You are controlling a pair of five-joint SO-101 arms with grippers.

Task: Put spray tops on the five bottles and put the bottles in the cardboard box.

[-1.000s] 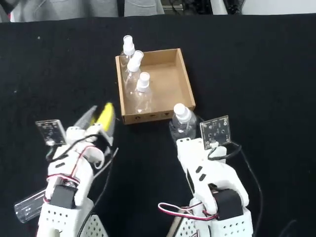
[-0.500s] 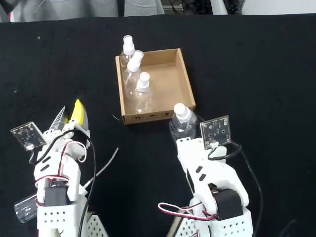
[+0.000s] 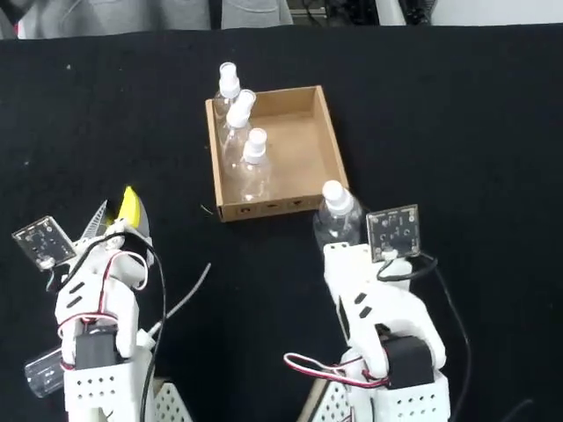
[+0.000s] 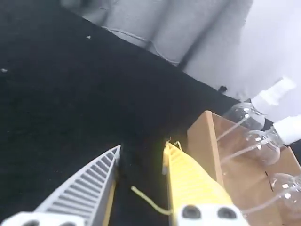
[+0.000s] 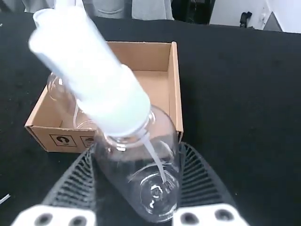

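Observation:
The cardboard box (image 3: 324, 145) sits mid-table, with three capped clear bottles (image 3: 244, 149) standing along its left wall. A fourth bottle (image 3: 336, 220) with a white spray top (image 5: 89, 70) stands upright just off the box's near right corner, and my right gripper (image 3: 339, 236) is shut on its body (image 5: 141, 169). My left gripper (image 3: 113, 209) is open over bare cloth, well left of the box, its grey and yellow fingers (image 4: 188, 183) holding nothing. The box corner (image 4: 204, 141) and the bottles (image 4: 247, 141) lie beyond it.
An uncapped clear bottle (image 3: 42, 374) lies at the near left, partly hidden by the left arm's base. A thin pale strand (image 3: 186, 292) lies on the black cloth between the arms. The box's right half (image 5: 157, 89) holds nothing.
My left arm swung left, away from the box's near left corner. My right gripper carried its bottle slightly right.

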